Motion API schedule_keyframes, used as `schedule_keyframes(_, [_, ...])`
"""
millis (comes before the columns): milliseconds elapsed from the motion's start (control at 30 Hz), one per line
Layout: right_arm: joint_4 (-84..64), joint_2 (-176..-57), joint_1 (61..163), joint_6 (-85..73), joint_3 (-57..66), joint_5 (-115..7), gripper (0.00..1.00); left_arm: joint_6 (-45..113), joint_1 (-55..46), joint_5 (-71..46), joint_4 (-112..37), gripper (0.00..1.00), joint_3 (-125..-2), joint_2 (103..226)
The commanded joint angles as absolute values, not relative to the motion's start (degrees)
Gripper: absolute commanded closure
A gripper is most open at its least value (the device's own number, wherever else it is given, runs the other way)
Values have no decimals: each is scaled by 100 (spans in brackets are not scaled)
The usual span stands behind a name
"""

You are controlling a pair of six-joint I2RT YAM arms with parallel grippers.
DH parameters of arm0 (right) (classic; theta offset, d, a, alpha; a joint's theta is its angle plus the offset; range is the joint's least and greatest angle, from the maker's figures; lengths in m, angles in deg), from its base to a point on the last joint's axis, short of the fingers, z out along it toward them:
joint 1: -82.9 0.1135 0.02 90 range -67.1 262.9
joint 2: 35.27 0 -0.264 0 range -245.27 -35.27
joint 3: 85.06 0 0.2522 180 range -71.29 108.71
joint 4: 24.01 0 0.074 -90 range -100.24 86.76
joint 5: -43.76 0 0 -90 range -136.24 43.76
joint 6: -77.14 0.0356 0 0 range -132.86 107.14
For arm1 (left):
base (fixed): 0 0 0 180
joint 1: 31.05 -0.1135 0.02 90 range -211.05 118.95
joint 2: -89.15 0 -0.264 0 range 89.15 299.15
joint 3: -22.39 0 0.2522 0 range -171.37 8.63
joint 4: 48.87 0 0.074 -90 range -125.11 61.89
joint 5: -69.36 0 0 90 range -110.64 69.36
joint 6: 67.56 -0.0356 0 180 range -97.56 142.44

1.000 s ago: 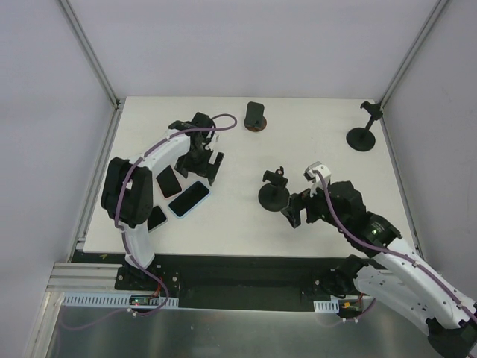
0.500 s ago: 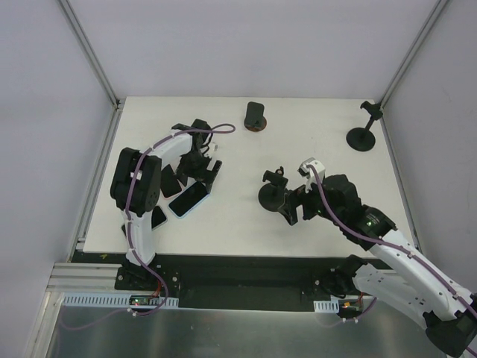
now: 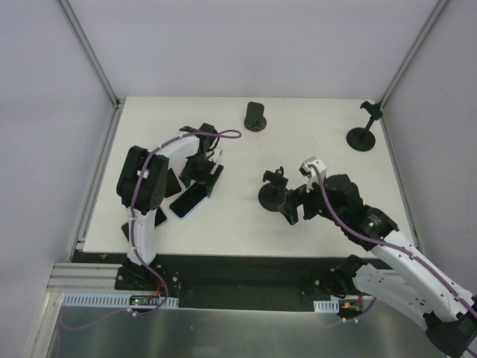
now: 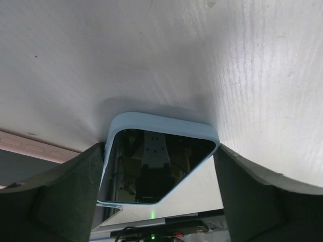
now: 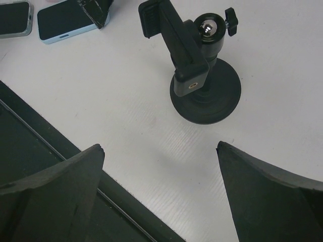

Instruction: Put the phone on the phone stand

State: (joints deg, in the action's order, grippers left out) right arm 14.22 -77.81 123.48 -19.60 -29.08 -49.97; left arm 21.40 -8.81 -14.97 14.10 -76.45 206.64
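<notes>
I am holding my left claw spread astride the rounded end of the glossy, pale-blue-cased phone, flat at 9 o'clock from the matte black, round-based phone stand, my right claw hanging unclenched at its 4 o'clock.

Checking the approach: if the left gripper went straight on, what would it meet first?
Probably the blue phone, centred ahead between its fingers; depth is unclear.

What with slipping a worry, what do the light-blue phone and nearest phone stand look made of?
Light-blue phone: matte case, likely silicone or soft plastic; glossy glass-like screen showing reflections. Nearest phone stand: matte black, probably plastic; its ball joint shines like metal.
</notes>
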Motion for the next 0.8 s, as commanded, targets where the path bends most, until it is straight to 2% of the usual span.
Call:
schedule_keyframes(0, [1454, -7579, 12316, -1822, -2893, -4818, 4, 2208, -574, -1695, 1587, 33, -7426, 20894])
schedule_keyframes(100, [1498, -7448, 12316, -1743, -2919, -4659, 4, 2235, -486, -1704, 1587, 56, -7452, 20816])
schedule_keyframes(200, [1498, -7368, 12325, -1594, -2955, -4518, 4, 2226, -442, -1573, 1552, 70, -7408, 20588])
schedule_keyframes(233, [1489, -7368, 12316, -1541, -2955, -4571, 4, 2235, -407, -1563, 1543, 82, -7408, 20535])
schedule_keyframes(300, [1481, -7429, 12324, -1497, -2946, -4571, 4, 2226, -355, -1554, 1525, 99, -7355, 20333])
schedule_keyframes(433, [1472, -7561, 12325, -1312, -2955, -4571, 4, 2235, -319, -1379, 1438, 100, -7285, 20016])
schedule_keyframes(533, [1349, -7631, 12324, -1303, -2955, -4808, 4, 2426, -301, -1553, 1403, 74, -7259, 19832])
schedule_keyframes(567, [1323, -7658, 12325, -1155, -2946, -4800, 4, 2428, -301, -1493, 1359, 54, -7232, 19709])
schedule_keyframes(600, [1279, -7684, 12325, -1110, -2955, -4800, 4, 2419, -310, -1423, 1341, 46, -7206, 19647])
schedule_keyframes(633, [1252, -7693, 12325, -1101, -2955, -4826, 4, 2419, -302, -1379, 1306, 32, -7180, 19577])
schedule_keyframes(667, [1217, -7719, 12325, -1092, -2955, -4852, 4, 2419, -310, -1352, 1279, 12, -7153, 19437])
schedule_keyframes(700, [1165, -7737, 12316, -1075, -2955, -4896, 4, 2393, -302, -1343, 1262, 1, -7075, 19375])
schedule_keyframes(767, [1112, -7772, 12325, -1075, -2972, -5019, 4, 2323, -301, -1265, 1218, 1, -6969, 19269])
